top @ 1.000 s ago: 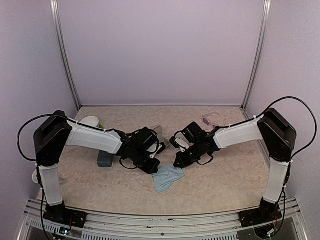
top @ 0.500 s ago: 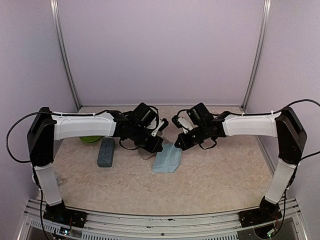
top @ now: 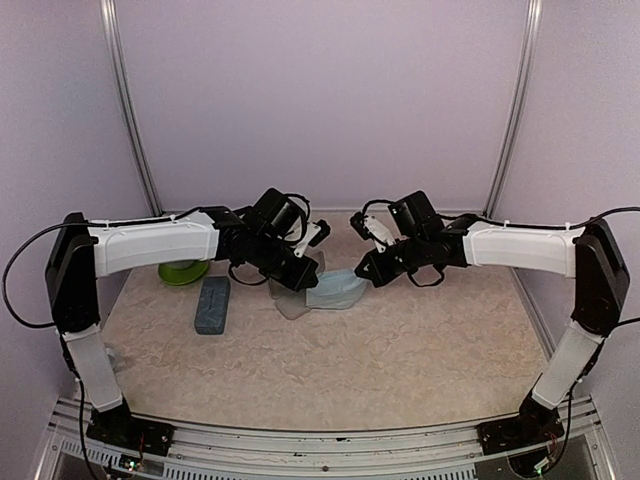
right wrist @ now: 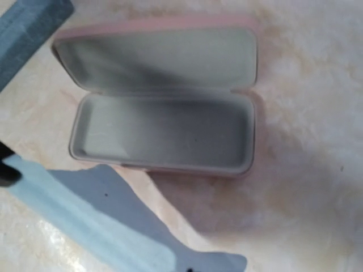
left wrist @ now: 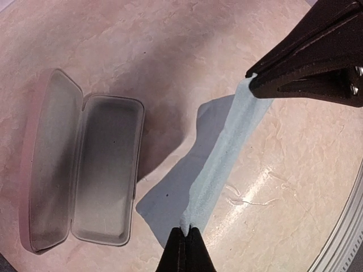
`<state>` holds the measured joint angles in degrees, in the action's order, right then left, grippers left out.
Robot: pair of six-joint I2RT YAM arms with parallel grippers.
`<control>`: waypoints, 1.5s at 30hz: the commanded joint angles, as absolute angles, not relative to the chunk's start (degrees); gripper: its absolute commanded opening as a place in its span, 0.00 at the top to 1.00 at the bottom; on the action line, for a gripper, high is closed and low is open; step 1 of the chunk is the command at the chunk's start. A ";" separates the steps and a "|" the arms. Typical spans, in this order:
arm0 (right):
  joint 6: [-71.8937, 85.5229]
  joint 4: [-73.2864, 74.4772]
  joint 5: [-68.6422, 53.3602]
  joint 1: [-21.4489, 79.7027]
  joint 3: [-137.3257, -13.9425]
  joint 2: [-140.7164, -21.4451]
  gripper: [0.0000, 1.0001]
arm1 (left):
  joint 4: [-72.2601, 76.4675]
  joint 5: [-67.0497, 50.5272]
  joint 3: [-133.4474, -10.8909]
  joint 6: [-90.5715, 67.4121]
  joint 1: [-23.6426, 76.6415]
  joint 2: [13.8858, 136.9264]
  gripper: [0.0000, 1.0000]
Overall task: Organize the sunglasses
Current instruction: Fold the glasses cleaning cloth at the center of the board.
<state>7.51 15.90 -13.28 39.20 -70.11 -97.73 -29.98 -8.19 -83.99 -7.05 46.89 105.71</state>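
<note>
A light-blue cloth (top: 338, 291) hangs stretched between my two grippers, above the table. The left gripper (left wrist: 186, 229) is shut on one corner of the cloth (left wrist: 227, 147). The right gripper (left wrist: 252, 79) pinches the opposite end, also shut. From above, the left gripper (top: 307, 283) and right gripper (top: 363, 277) face each other mid-table. Just below and to the left lies an open pink case (left wrist: 82, 164), empty, also seen under the cloth (right wrist: 85, 226) as the open pink case (right wrist: 164, 130). The sunglasses are out of view.
A closed blue-grey case (top: 212, 303) lies left of the open pink case (top: 292, 303); its corner shows as the blue-grey case (right wrist: 28, 22). A green dish (top: 182, 271) sits behind it near the left wall. Metal posts stand at the back corners.
Both arms have stretched out toward the back and lifted the cloth off the near table, carrying it up beside the open pink case, pulled taut between them.
</note>
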 commanded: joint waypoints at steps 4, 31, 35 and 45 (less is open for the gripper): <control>4.15 14.37 -15.25 38.94 -69.50 -95.48 1.00 | -28.00 -8.53 -82.44 -5.77 46.67 103.13 1.00; 15.03 11.61 -20.68 45.54 -44.11 -81.39 1.00 | -24.16 -7.04 -70.69 -14.26 59.22 101.29 1.00; 16.33 12.08 -20.50 46.69 -42.45 -80.63 1.00 | -23.59 -7.31 -69.68 -15.39 60.53 101.66 1.00; 17.11 13.04 -18.89 46.97 -42.24 -80.68 1.00 | -23.04 -8.58 -68.58 -17.69 61.34 102.66 1.00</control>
<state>16.34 11.51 -20.12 46.68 -42.33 -81.43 -24.16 -8.01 -69.91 -16.12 60.99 102.61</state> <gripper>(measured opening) 0.006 0.008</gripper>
